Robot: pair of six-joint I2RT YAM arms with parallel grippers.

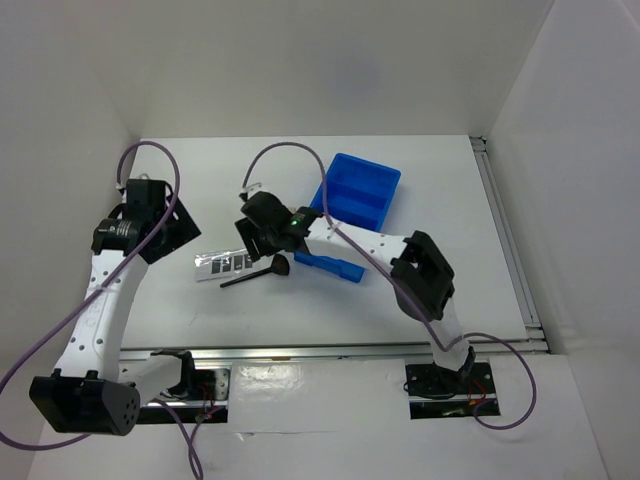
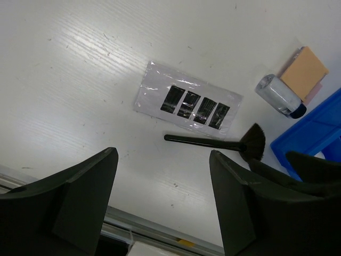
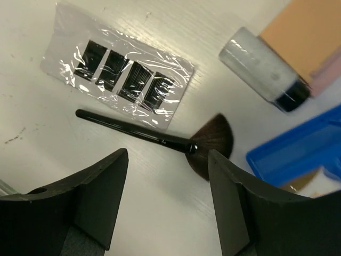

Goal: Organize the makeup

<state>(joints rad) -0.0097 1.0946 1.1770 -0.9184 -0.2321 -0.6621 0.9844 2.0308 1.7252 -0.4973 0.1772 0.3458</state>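
The right pincer (image 3: 168, 181) was seen with its jaws standing well apart and nothing held between them. The left pincer (image 2: 162, 181) was likewise spread wide and empty, off to the left side of the surface (image 1: 450, 200).

The black fan brush (image 3: 154, 136) was found lying flat on the surface, just ahead of the right pincer and below it. Its thin handle pointed toward the left arm and its fanned head toward the blue bin (image 3: 298, 152). The palette strip (image 3: 117, 80) lay just beyond the handle, nearly parallel to it. The silver tube (image 3: 264, 69) and the tan pad (image 3: 303, 37) were set further off, beside the bin.

The right arm was judged clearly the nearer of the two to the brush. In the right wrist view the handle's long axis ran almost along the line joining the two fingers, not across it. If the brush was the target, a turn of the wrist was judged necessary before any descent, so that the jaws could close across the handle instead of along it
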